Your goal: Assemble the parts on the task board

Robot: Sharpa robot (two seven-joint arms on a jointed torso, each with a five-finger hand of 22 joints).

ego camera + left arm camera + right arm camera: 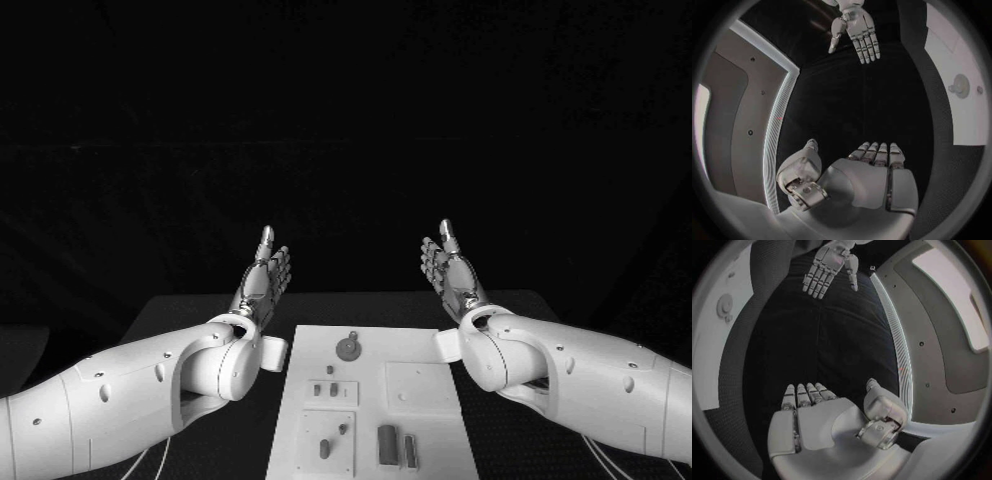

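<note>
On the black surface (173, 310) in the head view, the task board (372, 400) lies between both arms, small parts (389, 444) resting on it. The left hand (263, 277) and right hand (453, 272) are raised beyond the board's far edge, fingers straight, holding nothing. In the left wrist view, the left hand (876, 172) is raised, empty, the board (957, 100) beside it. In the right wrist view, the right hand (811, 412) is likewise raised and empty, near the board (717, 340).

The task board (418, 345) looks like smooth matt white plastic, and the parts (388, 444) on it are dull grey with little shine. Both arms wear glossy white shells, while the left hand (263, 283) and right hand (454, 279) have metallic silver fingers (877, 152). The desk (180, 315) is matt black with a finely textured surface.
</note>
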